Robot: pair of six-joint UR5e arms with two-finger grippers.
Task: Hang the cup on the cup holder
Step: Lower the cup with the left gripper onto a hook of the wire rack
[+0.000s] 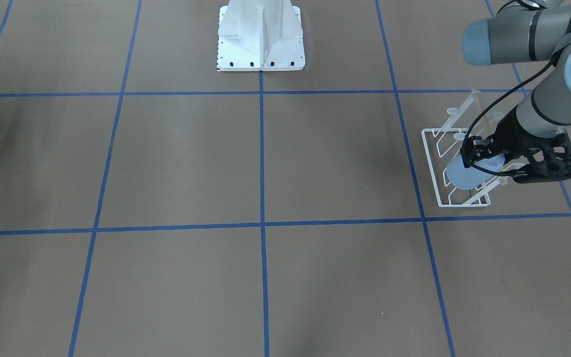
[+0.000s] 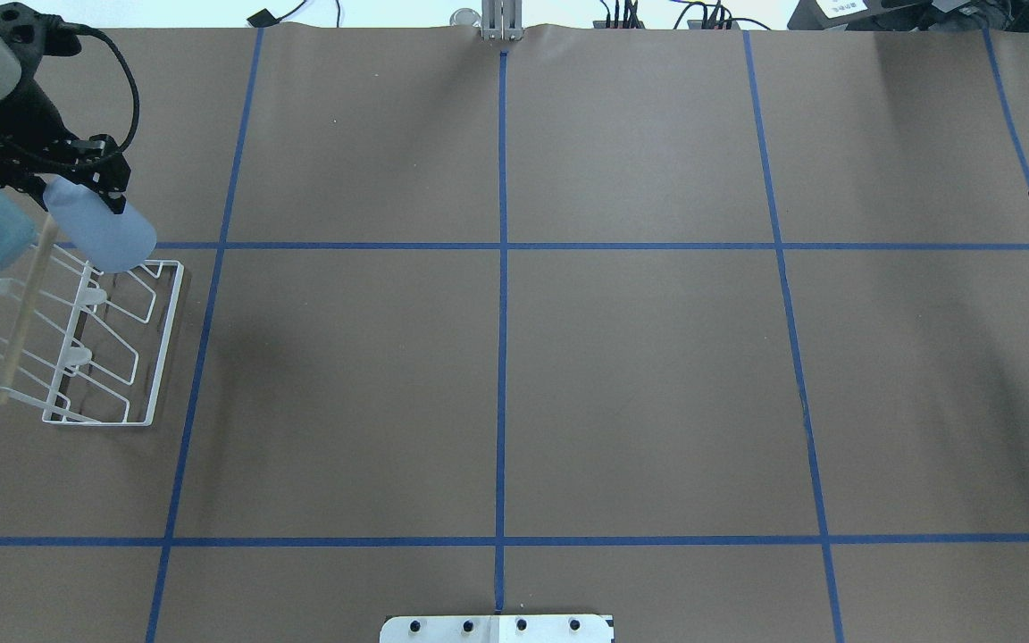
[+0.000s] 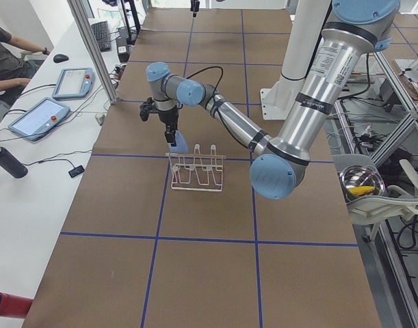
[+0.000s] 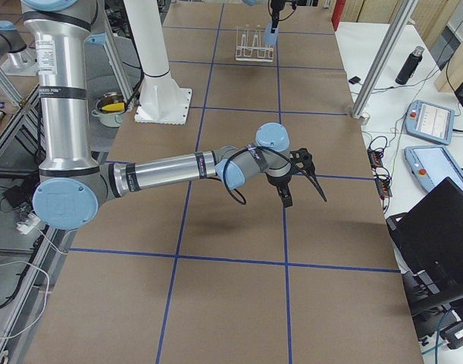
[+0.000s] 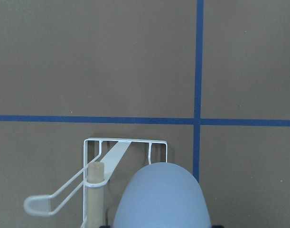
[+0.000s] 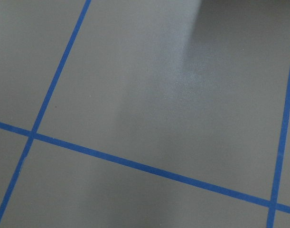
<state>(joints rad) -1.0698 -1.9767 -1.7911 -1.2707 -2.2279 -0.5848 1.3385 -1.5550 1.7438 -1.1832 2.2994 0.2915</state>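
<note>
Left gripper (image 1: 493, 162) is closed on the cup (image 2: 108, 234), one finger on each side of the pale blue body. The cup is held tilted above the end of the cup holder (image 2: 166, 339) farthest from the robot's base, beside the wooden rod (image 2: 23, 313). Contact between cup and prongs cannot be determined. The holder stands on the table (image 2: 639, 384). Right gripper (image 4: 305, 199) hangs over bare table, well apart; its jaw state cannot be determined.
</note>
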